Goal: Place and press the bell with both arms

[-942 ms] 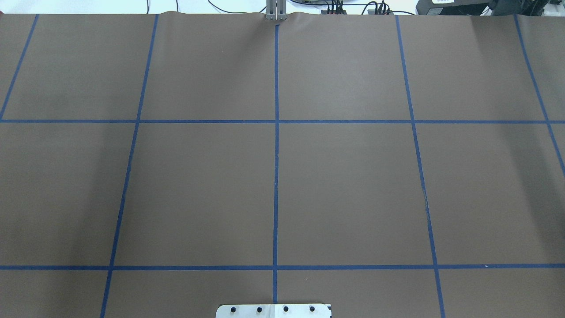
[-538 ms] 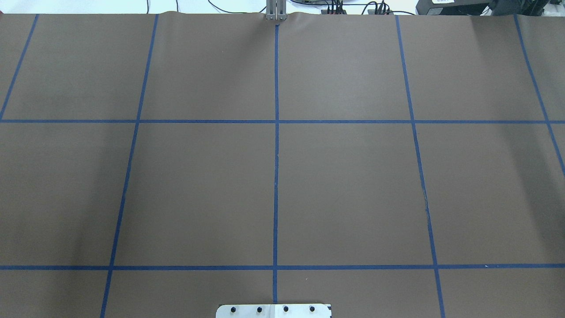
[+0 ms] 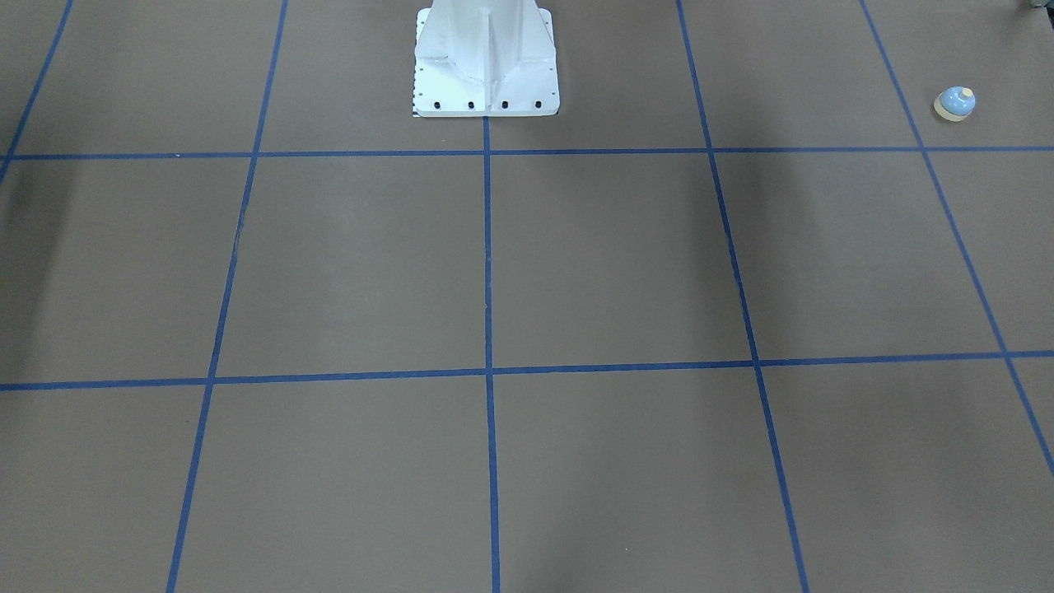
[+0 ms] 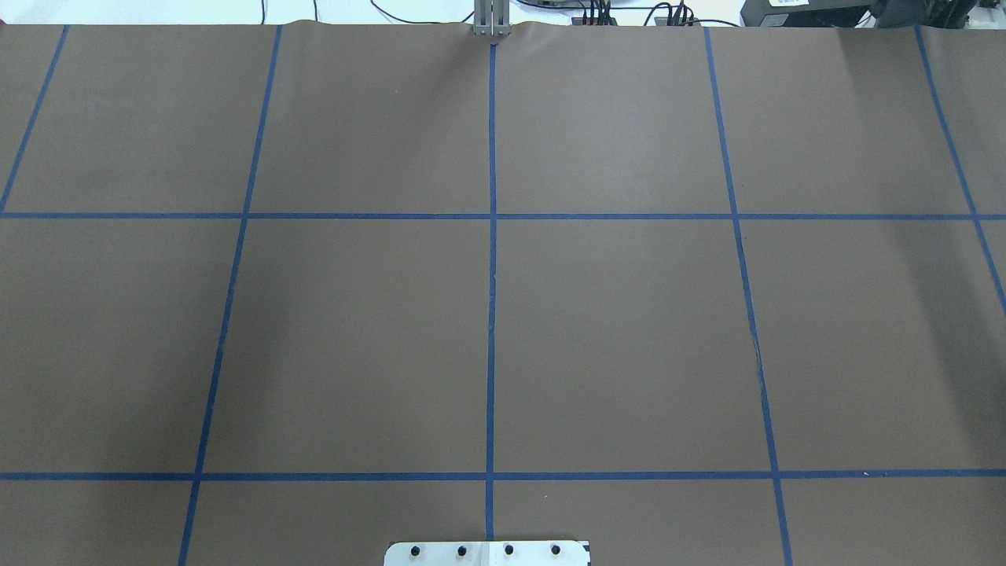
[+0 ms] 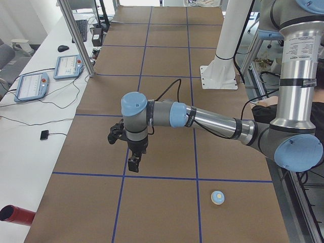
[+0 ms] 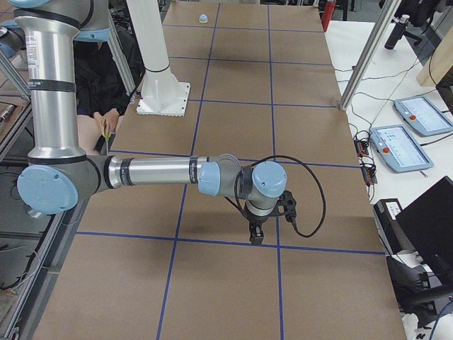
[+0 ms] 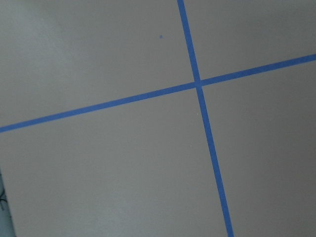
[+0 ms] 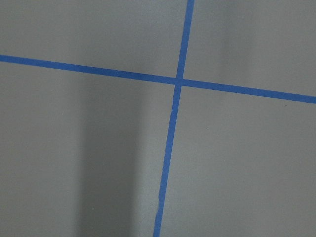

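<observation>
The light-blue bell (image 3: pixel 955 103) with a cream button stands upright on the brown paper near the table's end on my left side. It also shows in the exterior left view (image 5: pixel 217 197) and far off in the exterior right view (image 6: pixel 203 18). My left gripper (image 5: pixel 133 164) hangs pointing down above the table, well away from the bell. My right gripper (image 6: pixel 256 236) hangs pointing down above a blue tape line at the other end. Both grippers show only in the side views, so I cannot tell whether they are open or shut. The right wrist view shows only paper and tape; the left one also shows a strip beyond the paper's edge.
The white pedestal (image 3: pixel 486 66) stands at the table's robot-side edge. Blue tape lines (image 4: pixel 492 314) divide the brown paper into squares. A red cylinder (image 5: pixel 15 215) lies off the paper's corner. Teach pendants (image 5: pixel 68 66) lie on the white side table. A seated person (image 6: pixel 99 85) is behind the robot.
</observation>
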`<state>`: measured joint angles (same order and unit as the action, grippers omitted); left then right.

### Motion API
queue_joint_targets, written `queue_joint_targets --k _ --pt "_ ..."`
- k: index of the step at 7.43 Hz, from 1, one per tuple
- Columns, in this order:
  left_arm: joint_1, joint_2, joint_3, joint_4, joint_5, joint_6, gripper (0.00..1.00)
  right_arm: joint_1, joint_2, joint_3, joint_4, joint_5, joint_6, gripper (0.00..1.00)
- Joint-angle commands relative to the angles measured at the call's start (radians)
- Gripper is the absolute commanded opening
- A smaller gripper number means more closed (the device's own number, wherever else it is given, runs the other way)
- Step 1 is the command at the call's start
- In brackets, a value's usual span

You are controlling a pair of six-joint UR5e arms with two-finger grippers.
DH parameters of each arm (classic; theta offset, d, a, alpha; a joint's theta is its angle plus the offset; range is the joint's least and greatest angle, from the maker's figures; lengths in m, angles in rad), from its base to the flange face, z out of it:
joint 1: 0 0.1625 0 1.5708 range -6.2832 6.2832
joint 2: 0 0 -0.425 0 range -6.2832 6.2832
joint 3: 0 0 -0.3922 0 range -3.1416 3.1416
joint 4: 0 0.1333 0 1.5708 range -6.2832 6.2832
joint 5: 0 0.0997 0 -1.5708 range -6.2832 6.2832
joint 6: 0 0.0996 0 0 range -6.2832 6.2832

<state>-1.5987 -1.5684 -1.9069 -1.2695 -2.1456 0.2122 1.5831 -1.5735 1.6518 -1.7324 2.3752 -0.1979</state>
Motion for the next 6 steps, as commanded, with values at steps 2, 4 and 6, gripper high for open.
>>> queue_joint_targets --k 2,4,6 --pt "0.038 0.002 -0.281 0.252 0.082 -0.199 1.00 0.002 0.007 0.003 0.001 -0.001 0.002 1.00" --pt "0.199 0.002 -0.418 0.326 0.098 -0.475 1.00 0.000 0.004 0.012 0.001 0.001 0.002 1.00" --pt "0.276 0.005 -0.500 0.381 0.113 -0.708 1.00 0.000 0.001 0.011 0.001 0.001 0.002 1.00"
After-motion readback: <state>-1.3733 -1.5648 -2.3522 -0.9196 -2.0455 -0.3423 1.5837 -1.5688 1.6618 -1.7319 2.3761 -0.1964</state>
